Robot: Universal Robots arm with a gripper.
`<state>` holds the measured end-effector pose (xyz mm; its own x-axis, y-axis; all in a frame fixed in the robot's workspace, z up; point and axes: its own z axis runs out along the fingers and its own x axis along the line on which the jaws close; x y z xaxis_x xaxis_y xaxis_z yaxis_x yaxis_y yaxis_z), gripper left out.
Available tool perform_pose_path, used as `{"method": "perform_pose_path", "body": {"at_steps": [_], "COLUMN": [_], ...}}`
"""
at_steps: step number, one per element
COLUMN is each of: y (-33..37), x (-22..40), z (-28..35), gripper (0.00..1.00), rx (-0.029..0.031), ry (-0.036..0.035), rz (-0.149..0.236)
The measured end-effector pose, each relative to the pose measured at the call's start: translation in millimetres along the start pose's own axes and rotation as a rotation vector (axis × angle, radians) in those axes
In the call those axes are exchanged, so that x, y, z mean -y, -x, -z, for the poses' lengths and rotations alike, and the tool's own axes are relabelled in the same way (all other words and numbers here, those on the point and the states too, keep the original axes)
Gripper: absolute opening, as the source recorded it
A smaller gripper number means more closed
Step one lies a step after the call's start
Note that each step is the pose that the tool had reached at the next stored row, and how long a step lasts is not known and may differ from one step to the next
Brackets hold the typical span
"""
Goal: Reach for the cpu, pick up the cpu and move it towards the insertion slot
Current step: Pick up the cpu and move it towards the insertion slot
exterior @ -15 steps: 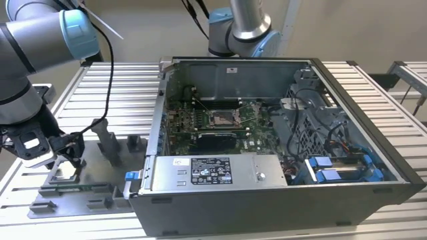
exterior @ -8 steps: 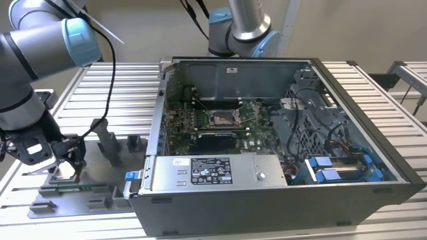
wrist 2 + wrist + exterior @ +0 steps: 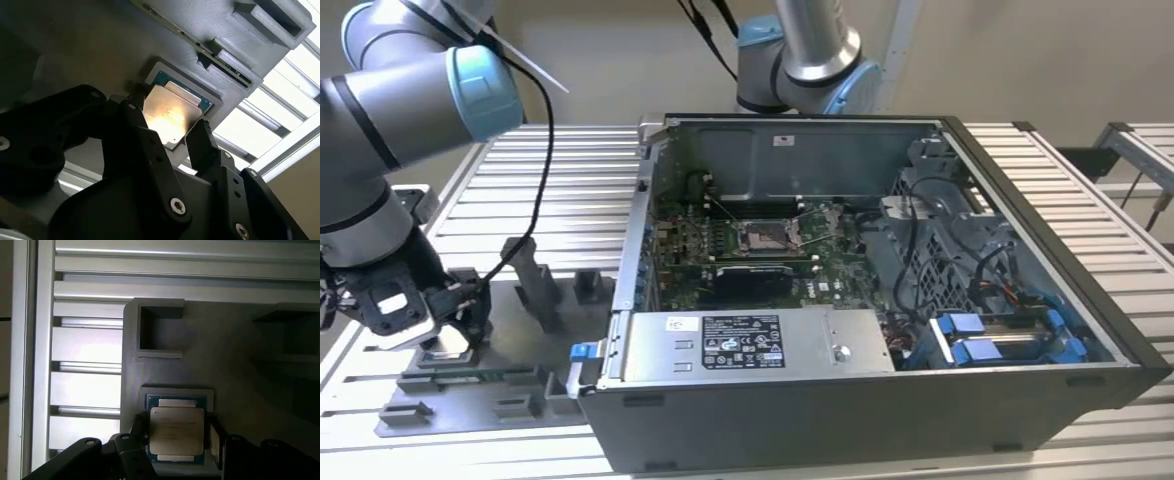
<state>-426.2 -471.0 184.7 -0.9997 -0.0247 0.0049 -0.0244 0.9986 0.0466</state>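
hand (image 3: 167, 120) open astride the cpu (image 3: 176, 431), fingers just beside its edges, cpu seated in grey tray (image 3: 230, 355)

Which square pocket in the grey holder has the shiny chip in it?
The framed pocket right at the hand holds the cpu. The other pocket, farther from the hand, is empty.

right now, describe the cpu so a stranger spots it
At the exterior view's left of the open black computer case lies a grey tray. Under the gripper, its square recess holds the flat silvery-topped cpu, unlike the long green memory stick.
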Motion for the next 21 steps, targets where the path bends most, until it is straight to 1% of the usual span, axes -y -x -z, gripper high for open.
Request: {"method": "perform_pose_path", "body": {"at_steps": [2,3,4,7,21], "y": [0.0,0.1,0.0,-0.1,-0.3], "x": [0.0,0.0,-0.2,-0.8,-3.7], "z": [0.0,-0.1,2.6,16.5,80.4], "gripper": [0.0,0.0,0.0,0.0,0.0], "rx": [0.0,-0.0015,-0.0018,-0.0025,-0.0025], "ry": [0.0,0.0,0.0005,0.0001,0.0001], "rz": [0.0,0.0,0.0,0.0,0.0]}}
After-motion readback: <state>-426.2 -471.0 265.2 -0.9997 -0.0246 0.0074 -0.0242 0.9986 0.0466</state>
